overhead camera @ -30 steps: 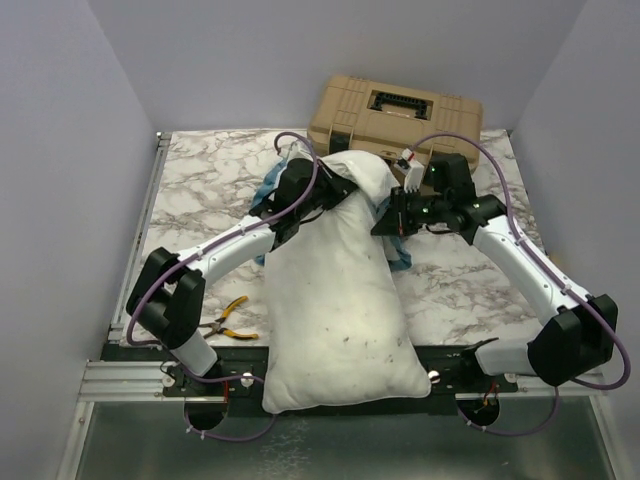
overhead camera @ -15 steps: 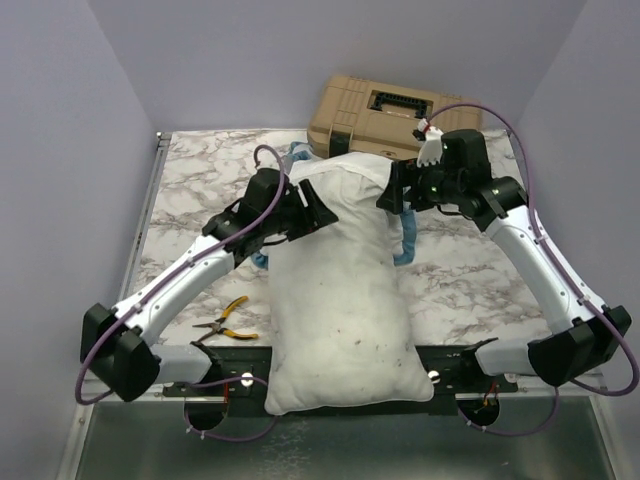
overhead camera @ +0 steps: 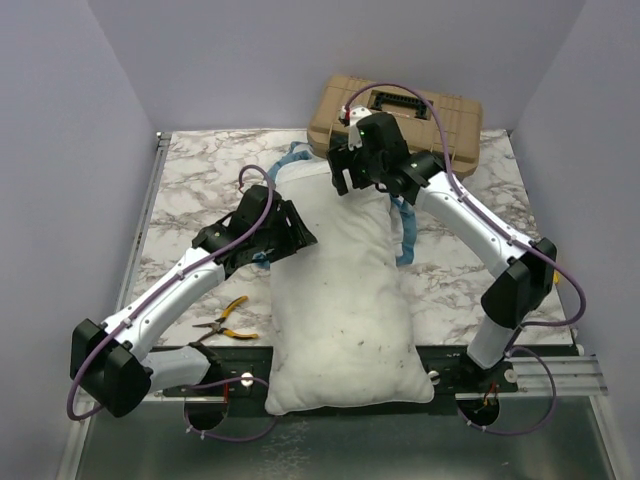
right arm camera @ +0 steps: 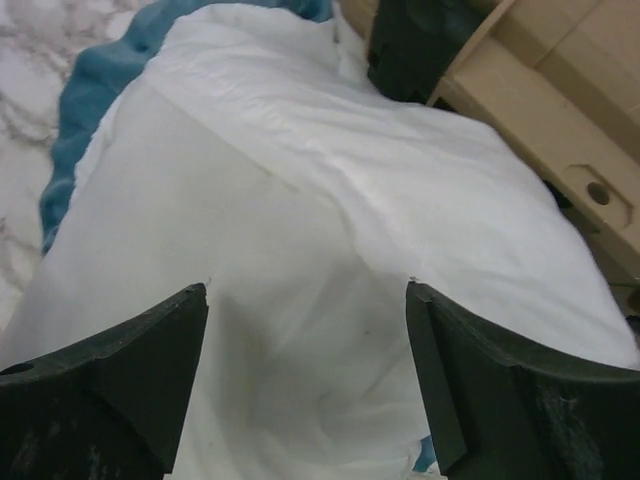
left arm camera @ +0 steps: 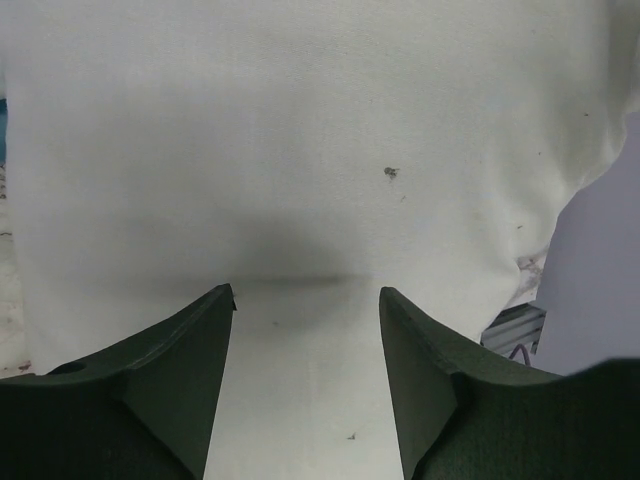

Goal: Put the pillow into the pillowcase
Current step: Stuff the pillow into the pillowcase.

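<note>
The white pillow [overhead camera: 340, 300] lies lengthwise from the table's near edge toward the back. Its far end rests on the pillowcase [overhead camera: 404, 232], of which mostly the blue frilled edging shows on both sides. My left gripper [overhead camera: 303, 238] is open against the pillow's left flank, and white pillow [left arm camera: 300, 150] fabric fills the left wrist view beyond the open gripper [left arm camera: 306, 292]. My right gripper [overhead camera: 345, 180] hangs open over the pillow's far end. In the right wrist view this gripper [right arm camera: 308, 285] stands wide above wrinkled white cloth, with the pillowcase [right arm camera: 90, 90] frill at the left.
A tan hard case [overhead camera: 400, 115] stands at the back of the marble table [overhead camera: 200, 180], also seen as the tan case [right arm camera: 540, 100] close behind the cloth. Yellow-handled pliers [overhead camera: 228, 322] lie near the left arm's base. Walls close in on both sides.
Both grippers went from shut on the cloth to open. The right arm swung left to the pillow's far end; the left gripper drew back toward the pillow's left side.
</note>
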`<move>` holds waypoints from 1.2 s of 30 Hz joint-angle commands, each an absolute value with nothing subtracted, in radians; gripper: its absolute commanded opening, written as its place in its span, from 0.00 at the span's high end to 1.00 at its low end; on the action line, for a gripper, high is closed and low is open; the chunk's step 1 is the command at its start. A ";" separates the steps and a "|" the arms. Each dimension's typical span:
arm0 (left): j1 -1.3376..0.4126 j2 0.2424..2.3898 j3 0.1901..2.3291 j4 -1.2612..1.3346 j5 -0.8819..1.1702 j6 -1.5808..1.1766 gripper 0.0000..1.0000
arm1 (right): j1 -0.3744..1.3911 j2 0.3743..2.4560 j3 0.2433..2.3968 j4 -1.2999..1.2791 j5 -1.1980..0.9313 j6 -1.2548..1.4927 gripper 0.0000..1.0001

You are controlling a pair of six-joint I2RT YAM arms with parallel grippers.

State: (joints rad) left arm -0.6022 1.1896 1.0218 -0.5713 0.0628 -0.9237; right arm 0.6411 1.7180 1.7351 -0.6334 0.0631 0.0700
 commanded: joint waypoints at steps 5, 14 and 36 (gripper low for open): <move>-0.598 1.198 1.017 -0.551 0.073 -0.924 0.40 | 0.632 1.878 1.880 -0.610 0.357 -0.020 0.15; -0.590 1.238 1.062 -0.429 0.095 -0.961 0.49 | 0.632 1.909 1.853 -0.584 0.346 -0.027 0.70; -0.608 1.802 0.894 0.444 0.007 -1.518 1.00 | 0.630 1.643 1.764 -0.650 0.054 0.112 0.88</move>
State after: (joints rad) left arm -0.6003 1.6951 0.9237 0.3920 0.0841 -1.3972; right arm 0.6289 1.6928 1.8404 -0.6468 0.1165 0.0898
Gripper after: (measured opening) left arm 0.003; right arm 0.144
